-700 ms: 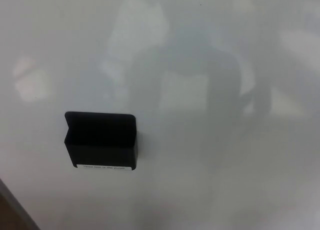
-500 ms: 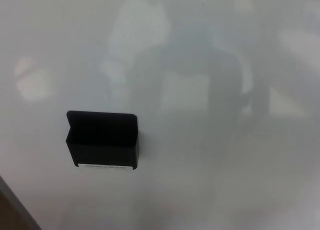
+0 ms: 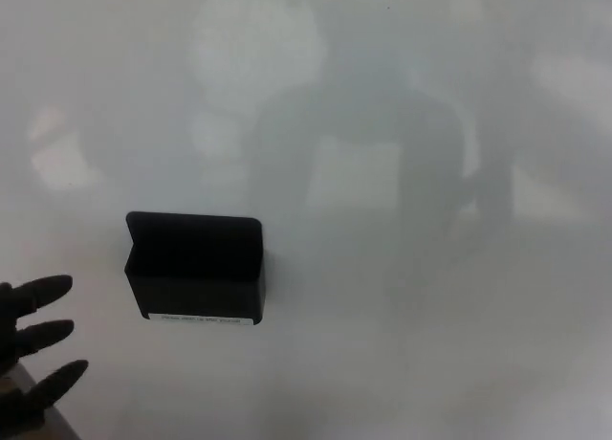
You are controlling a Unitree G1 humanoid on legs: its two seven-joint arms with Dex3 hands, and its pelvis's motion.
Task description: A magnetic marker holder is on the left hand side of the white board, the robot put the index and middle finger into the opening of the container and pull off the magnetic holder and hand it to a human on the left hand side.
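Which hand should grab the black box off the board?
The left hand. It is already in view, fingers spread, just left of and below the black box on the whiteboard. The right hand is not in view at all.

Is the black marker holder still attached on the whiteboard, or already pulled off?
Attached: the holder sits flat on the whiteboard, untouched by the open left hand.

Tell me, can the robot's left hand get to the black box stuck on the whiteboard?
Probably yes. The open left hand sits just left of the marker holder, and only bare whiteboard lies between them.
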